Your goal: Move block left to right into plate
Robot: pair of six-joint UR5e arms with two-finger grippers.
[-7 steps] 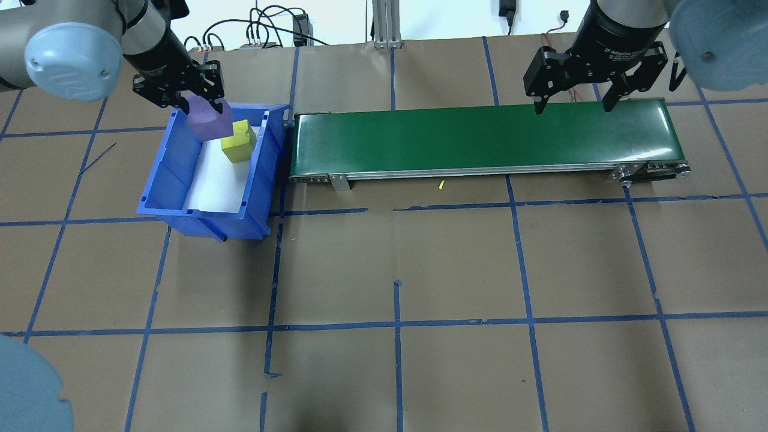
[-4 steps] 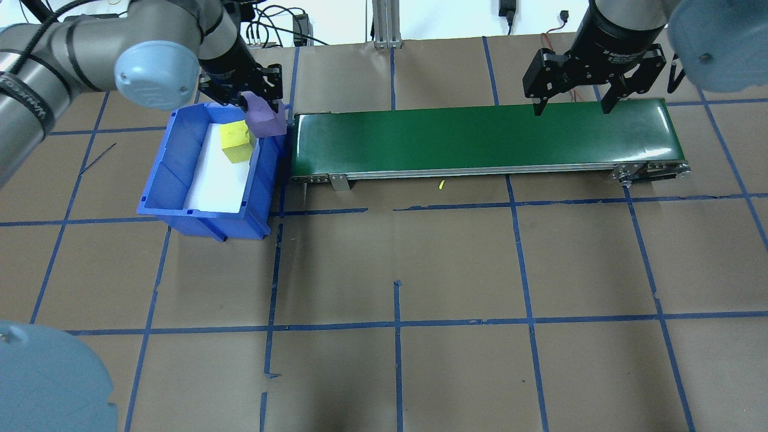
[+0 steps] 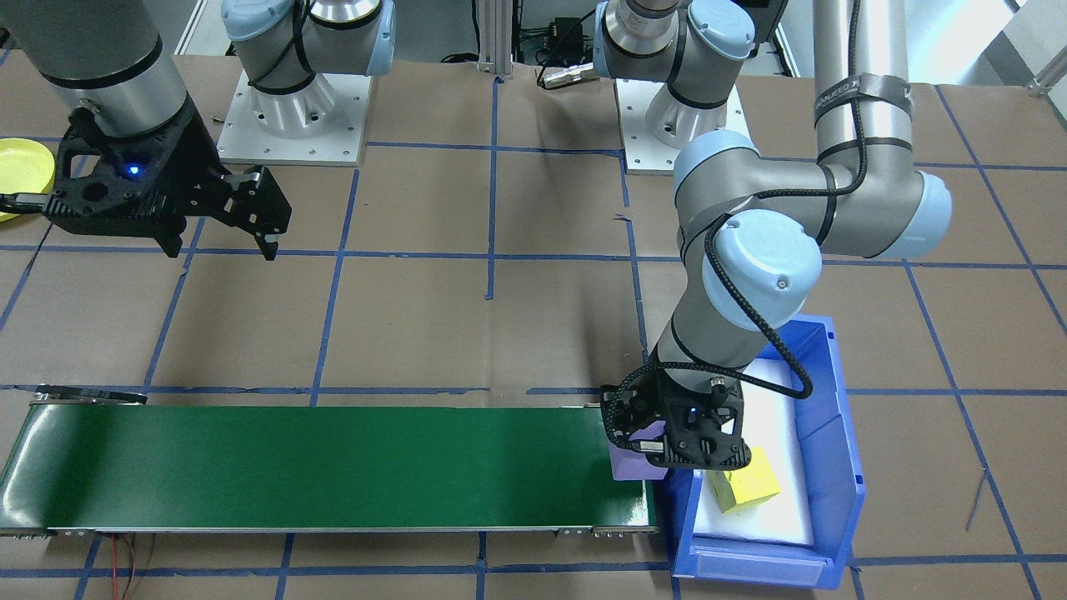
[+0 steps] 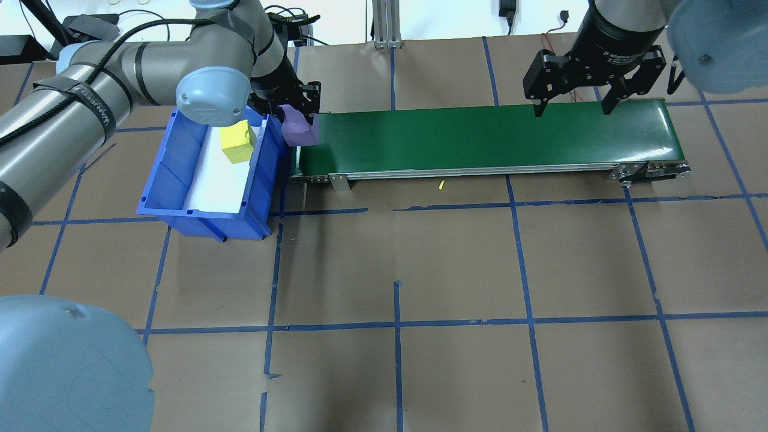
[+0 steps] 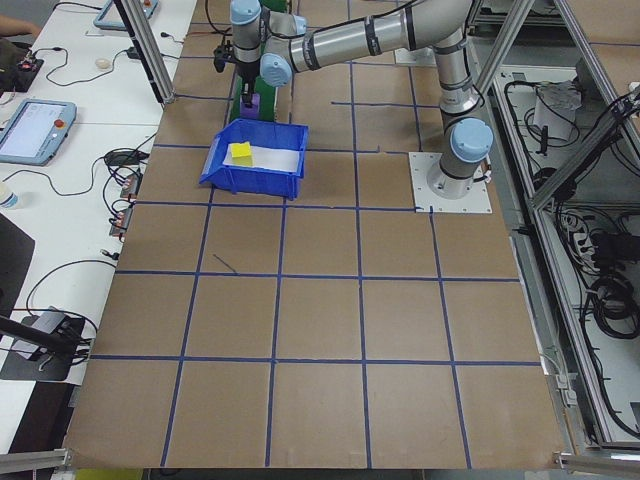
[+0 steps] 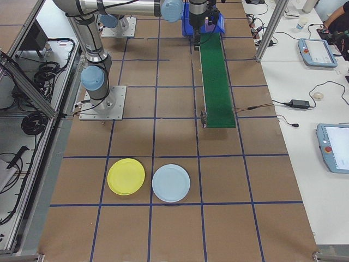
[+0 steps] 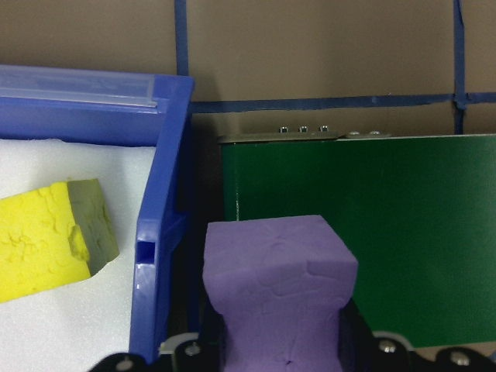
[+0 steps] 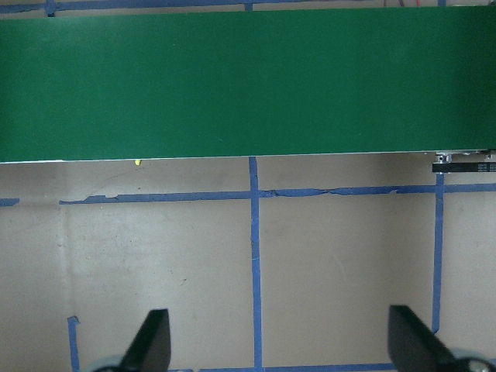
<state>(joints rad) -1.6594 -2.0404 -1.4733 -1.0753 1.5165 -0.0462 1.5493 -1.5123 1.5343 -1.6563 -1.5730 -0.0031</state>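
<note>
One purple block [image 4: 298,128] is in the left gripper [image 4: 296,114], pinched between its two fingers. It hangs right over the near end of the green belt [image 4: 480,138], just past the wall of the blue bin [image 4: 180,174]. From the front cam the purple block sits at the belt's end, beside the bin. I can't tell if its bottom touches the belt yet.

It looks like foam: soft, light, a bit squishy. In the left wrist cam the block looks squeezed in at the bottom where the fingers hold it, so I think it bends easy. Prob not slippery, and it won't break if dropped. Best place to hold is the two flat sides, near the middle, w/ a soft squeeze. Too hard a squeeze & it may pop out crooked.

A yellow block [image 4: 236,141] lies tilted in the bin on the white pad.

Left arm pose: it reaches out long from the robot's left, elbow bent over the bin, wrist pointing down at the belt end.

Right gripper [image 4: 573,108] hangs high over the table beside the belt, fingers wide apart, holding nothing. It looks ready to catch what comes along.

The yellow plate [image 6: 126,176] lies on the table well apart from the belt, next to a pale blue plate [image 6: 170,183]
</note>
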